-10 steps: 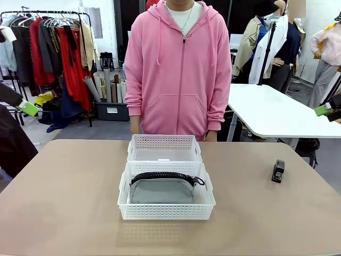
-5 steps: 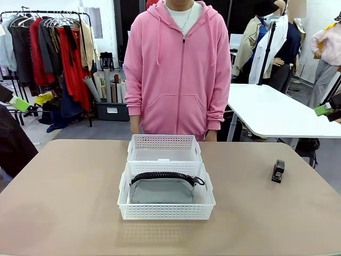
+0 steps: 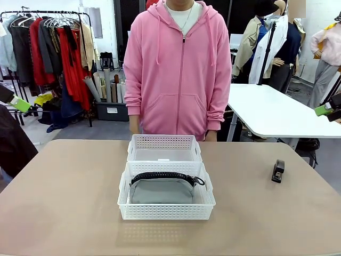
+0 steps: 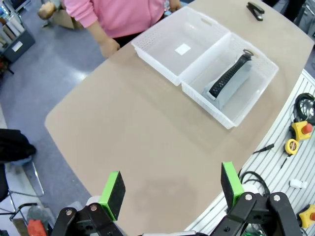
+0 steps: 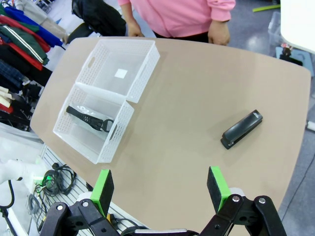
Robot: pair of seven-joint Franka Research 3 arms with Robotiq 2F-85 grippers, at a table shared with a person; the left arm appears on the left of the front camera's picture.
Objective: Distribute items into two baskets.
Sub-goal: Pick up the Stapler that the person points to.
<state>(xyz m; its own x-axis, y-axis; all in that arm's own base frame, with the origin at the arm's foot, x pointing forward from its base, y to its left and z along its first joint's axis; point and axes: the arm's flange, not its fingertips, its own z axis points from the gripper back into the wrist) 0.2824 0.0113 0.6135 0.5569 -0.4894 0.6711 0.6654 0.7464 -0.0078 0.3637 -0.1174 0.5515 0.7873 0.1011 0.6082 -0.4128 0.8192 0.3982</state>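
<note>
**Ops:** How are the fingers looking?

**Me:** I'm seeing both sets spread wide, pinching nothing. The left fingers (image 4: 113,194) are hanging high above the near corner of the counter (image 4: 138,128). The right fingers (image 5: 216,188) are hanging high on the opposite side.

**Ops:** Where's the pouch?

**Me:** The grey pouch (image 3: 162,191) is lying in the larger basket (image 3: 166,212), black zipper facing up. From the left fingers, that basket is sitting ahead and towards the right-hand pad, well apart from it. From the right fingers, it's sitting ahead of the left-hand pad.

**Ops:** And the other basket?

**Me:** The smaller basket (image 3: 164,142) is touching the larger one on the side farther from both sets of fingers. It's showing a white label on its floor.

**Ops:** Stapler?

**Me:** The stapler (image 5: 241,129) is lying flat on bare counter, ahead of the right fingers and roughly in line with the right-hand pad. It's sitting well apart from both baskets and far beyond the left fingers.

**Ops:** The person?

**Me:** I'm watching a person in a pink hoodie (image 3: 178,69) standing at the far edge, just beyond the smaller basket.
</note>
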